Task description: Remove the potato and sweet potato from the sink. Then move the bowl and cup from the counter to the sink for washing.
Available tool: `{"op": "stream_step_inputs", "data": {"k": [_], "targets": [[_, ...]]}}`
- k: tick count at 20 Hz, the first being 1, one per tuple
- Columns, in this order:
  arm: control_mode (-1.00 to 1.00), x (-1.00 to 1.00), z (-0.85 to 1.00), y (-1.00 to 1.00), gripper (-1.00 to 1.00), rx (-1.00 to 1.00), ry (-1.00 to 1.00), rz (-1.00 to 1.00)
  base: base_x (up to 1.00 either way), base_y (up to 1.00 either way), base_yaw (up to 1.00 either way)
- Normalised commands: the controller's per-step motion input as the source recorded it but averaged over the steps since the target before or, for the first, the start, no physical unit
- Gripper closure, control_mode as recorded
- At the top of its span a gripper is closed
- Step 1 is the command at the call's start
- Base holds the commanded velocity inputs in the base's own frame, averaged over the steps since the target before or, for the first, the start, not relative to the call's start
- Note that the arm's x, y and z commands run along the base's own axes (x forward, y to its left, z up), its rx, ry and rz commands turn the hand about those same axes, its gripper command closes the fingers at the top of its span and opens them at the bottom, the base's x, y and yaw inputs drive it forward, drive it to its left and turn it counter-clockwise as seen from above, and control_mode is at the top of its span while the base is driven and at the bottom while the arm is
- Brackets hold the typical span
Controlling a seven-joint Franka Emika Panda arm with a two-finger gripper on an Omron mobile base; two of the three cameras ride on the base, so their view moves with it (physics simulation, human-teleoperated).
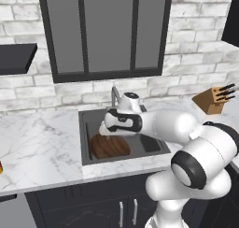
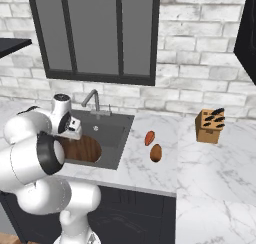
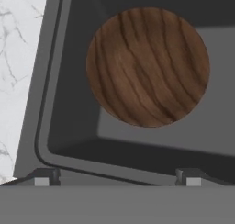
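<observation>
Bowl [image 3: 148, 67] lying flat in sink [image 3: 55, 103] w/ jaws spread wide above it, holding nothing. Sweet potato [image 2: 149, 137] & potato [image 2: 156, 152] sitting on tabletop [image 2: 200, 168] right of sink — near knife block [image 2: 209, 126].

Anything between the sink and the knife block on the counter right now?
Yes. In the right base view the sweet potato and potato lie on the counter between the sink and knife block, close together.

Base cams flank arm, share sink [image 1: 93, 117]; hand cam close above bowl [image 3: 148, 67].
</observation>
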Motion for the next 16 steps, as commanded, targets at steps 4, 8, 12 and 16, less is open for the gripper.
{"op": "stream_step_inputs", "data": {"k": [4,8,12,16], "targets": [[-1.00,-0.13,0.12,0.28,-1.00,-0.09,0.00,0.00,0.00,0.00,0.00],[-1.00,-0.06,0.13,0.28,-1.00,-0.11,0.00,0.00,0.00,0.00,0.00],[-1.00,-0.02,0.17,0.30,-1.00,-0.06,0.00,0.00,0.00,0.00,0.00],[-1.00,-0.02,0.19,0.30,-1.00,0.00,0.02,0.00,0.00,0.00,0.00]]}}
